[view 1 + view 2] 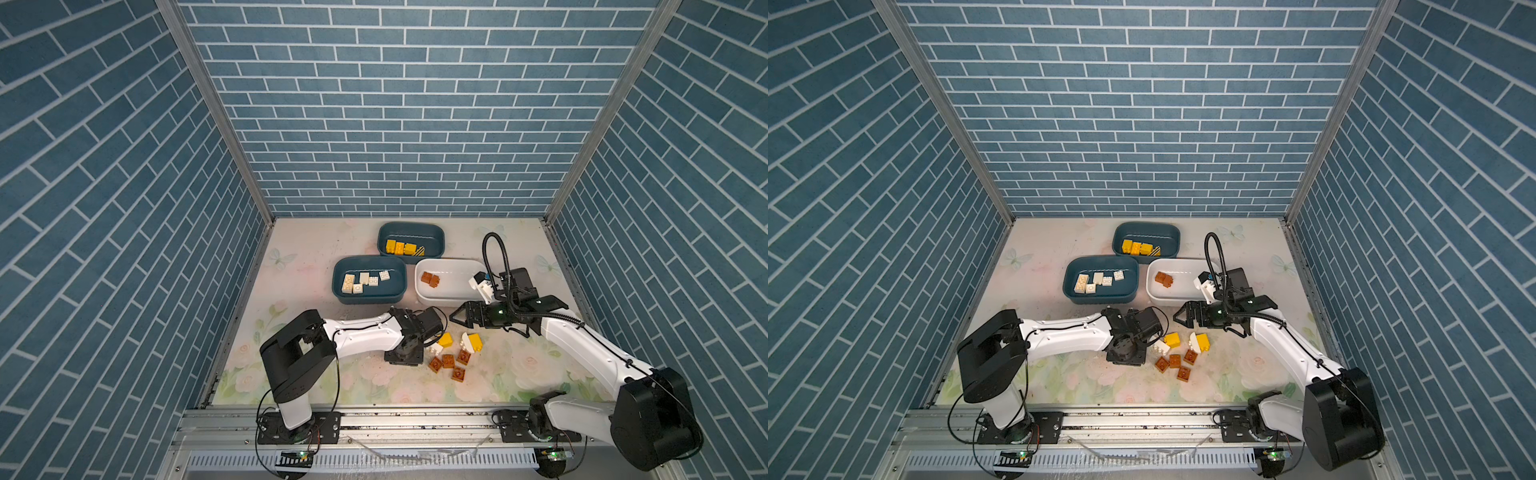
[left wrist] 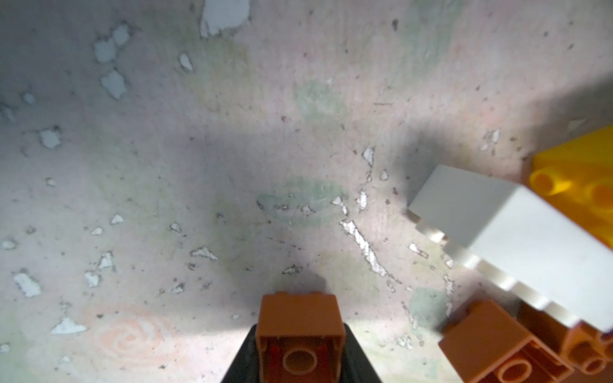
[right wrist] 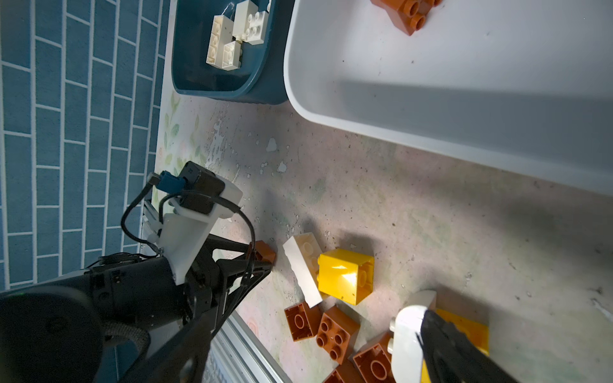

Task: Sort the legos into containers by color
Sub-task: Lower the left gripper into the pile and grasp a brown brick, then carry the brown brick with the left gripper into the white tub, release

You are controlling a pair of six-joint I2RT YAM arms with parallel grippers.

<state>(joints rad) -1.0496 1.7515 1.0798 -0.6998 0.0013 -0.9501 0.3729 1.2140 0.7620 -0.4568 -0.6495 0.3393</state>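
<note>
Left tool (image 2: 300,331) clenched on a brown square brick (image 2: 298,311) low beside the loose pile (image 1: 448,360), right tool (image 1: 455,318) released and idle; I'd lift straight, clear the white brick (image 2: 517,238), then cross to the white tub (image 1: 453,289).

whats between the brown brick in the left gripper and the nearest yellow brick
A long white brick, close beside the yellow brick; the right wrist view shows it, with the brown brick pinched in the left gripper.
</note>
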